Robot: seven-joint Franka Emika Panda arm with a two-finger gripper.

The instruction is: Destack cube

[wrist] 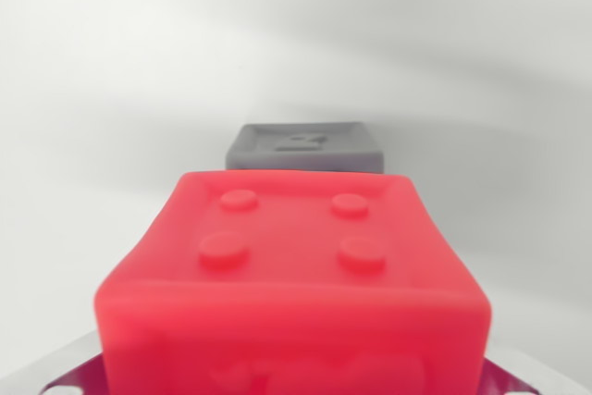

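Wrist view, close range: red cube point(294, 275) fills the lower centre, its top face with four round studs tilted toward the lens. Grey cube point(305, 146) sits behind it, partly hidden by the red cube's upper edge; contact between them cannot be told. Pale desk point(102, 90) surrounds both, blurred. Dark slivers at the bottom corners may be gripper parts. Gripper opening cannot be told from this frame, but it holds the red cube.

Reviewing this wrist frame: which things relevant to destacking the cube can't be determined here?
- Gripper: exact jaw opening unknown, hidden behind the red cube in the wrist view.
- Grey cube: its lower part is hidden behind the red one; contact between them is unclear.
- Red cube's base: cut off by the bottom edge.
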